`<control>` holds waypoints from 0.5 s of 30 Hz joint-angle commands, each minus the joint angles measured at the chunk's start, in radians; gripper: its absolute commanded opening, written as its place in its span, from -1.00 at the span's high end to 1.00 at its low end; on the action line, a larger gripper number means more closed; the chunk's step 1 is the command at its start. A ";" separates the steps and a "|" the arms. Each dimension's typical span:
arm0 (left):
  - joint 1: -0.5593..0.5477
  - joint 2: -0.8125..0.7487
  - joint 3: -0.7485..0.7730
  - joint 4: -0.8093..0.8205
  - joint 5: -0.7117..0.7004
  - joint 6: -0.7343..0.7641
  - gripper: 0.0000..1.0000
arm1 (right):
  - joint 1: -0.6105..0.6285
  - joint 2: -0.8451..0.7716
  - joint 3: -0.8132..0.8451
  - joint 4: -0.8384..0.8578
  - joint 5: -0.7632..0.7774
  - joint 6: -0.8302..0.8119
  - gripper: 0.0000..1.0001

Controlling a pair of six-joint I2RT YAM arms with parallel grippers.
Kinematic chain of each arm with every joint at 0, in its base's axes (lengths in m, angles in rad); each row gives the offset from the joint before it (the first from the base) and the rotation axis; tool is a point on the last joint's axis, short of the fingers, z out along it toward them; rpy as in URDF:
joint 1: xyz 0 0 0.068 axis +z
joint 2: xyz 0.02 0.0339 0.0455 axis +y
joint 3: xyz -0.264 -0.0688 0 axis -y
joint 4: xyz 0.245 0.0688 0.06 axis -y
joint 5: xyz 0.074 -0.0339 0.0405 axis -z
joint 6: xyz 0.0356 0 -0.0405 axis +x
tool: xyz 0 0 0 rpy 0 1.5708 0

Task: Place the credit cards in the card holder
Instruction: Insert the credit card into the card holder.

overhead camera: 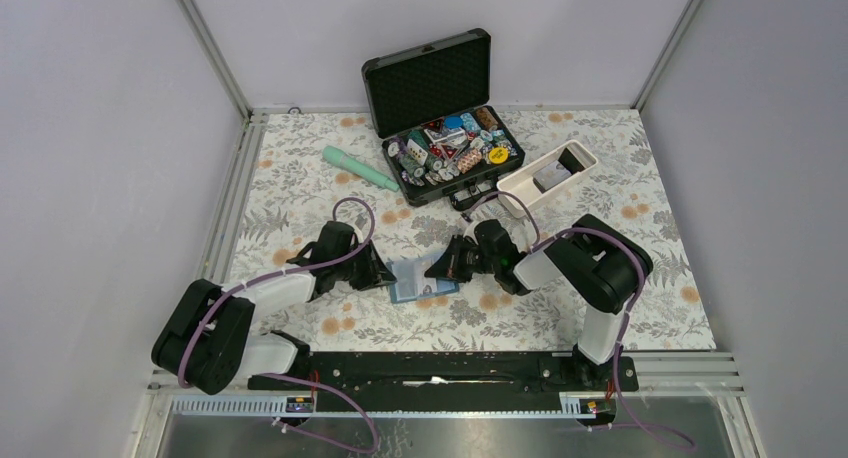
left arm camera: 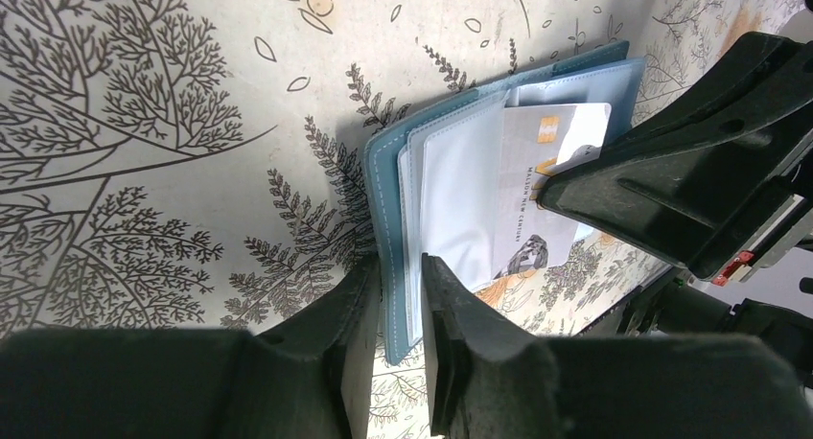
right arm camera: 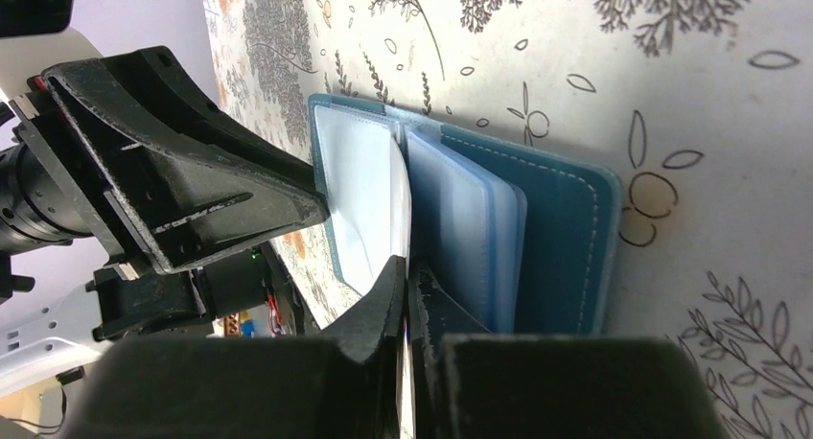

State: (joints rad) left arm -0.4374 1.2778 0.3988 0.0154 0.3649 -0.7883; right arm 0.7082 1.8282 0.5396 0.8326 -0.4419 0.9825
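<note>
A: Between the two arms, on the floral cloth, is that the card holder?

B: Yes. It lies flat and spread open, teal cover down, with its clear sleeves facing up.

A: Any card at it?

B: A silver-grey card lies partly in among the sleeves. The right gripper is at the holder's right side, its jaws pressed together on that card's thin edge.

A: And the other tool?

B: The left gripper is at the holder's left edge, jaws a little apart. One finger is just off the teal border and the other is over the sleeves. I cannot tell whether it pinches anything.

A: What lies beyond the holder?

B: Farther back stands a black case, lid up, full of poker chips. A white tray is behind the holder to the right, with a green tube behind it to the left. All three are well apart from it.
</note>
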 commanded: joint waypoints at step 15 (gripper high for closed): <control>0.006 0.029 0.029 0.040 -0.012 0.026 0.62 | 0.014 0.059 0.035 -0.175 -0.017 -0.094 1.00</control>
State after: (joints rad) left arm -0.4343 1.2934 0.3988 0.0158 0.3611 -0.7826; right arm 0.7082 1.8420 0.5739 0.7940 -0.4702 0.9466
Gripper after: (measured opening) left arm 0.195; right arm 0.037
